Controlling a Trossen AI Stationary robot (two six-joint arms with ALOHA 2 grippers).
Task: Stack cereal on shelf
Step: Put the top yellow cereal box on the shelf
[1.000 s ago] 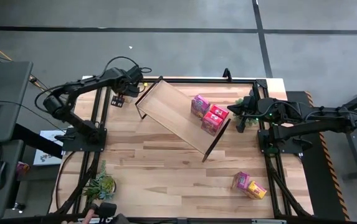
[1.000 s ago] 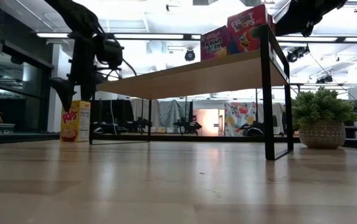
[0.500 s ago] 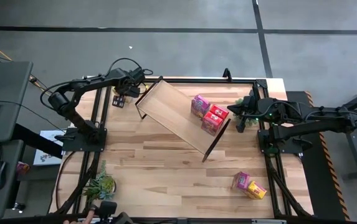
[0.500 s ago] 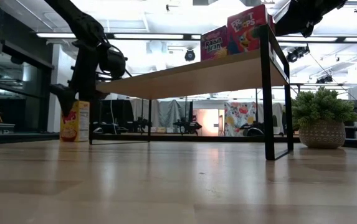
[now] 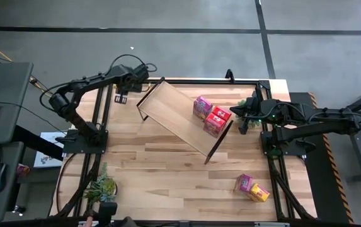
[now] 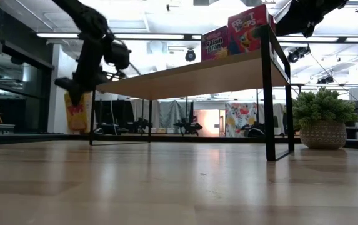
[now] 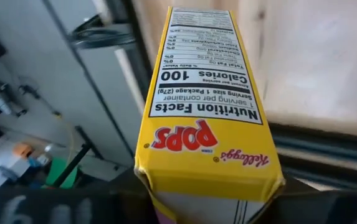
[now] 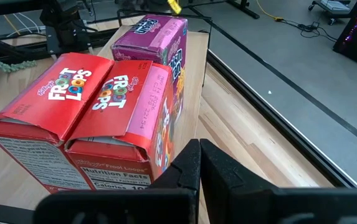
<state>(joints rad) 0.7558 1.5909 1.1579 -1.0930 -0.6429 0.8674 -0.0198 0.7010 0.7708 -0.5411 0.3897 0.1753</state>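
My left gripper is at the table's far left corner, shut on a yellow cereal box that hangs clear of the tabletop, left of the shelf. The light-wood shelf stands slantwise on its black legs. On its right end stand a magenta box and two red boxes. My right gripper is shut, close beside the nearer red box. My left gripper pinches the yellow box's top end between its two fingers, which come from above and point down. The box hangs below them, slightly tilted, its bottom off the table. My right gripper: whether it touches the red box, I cannot tell.
A magenta box and a yellow box lie near the table's near right corner. One potted plant stands by the shelf's right end, another at the near left. The tabletop's middle is bare wood.
My left gripper has gone down over the standing yellow box, shut on its top end and risen again. The box, which stood on the table, now hangs clear of it.
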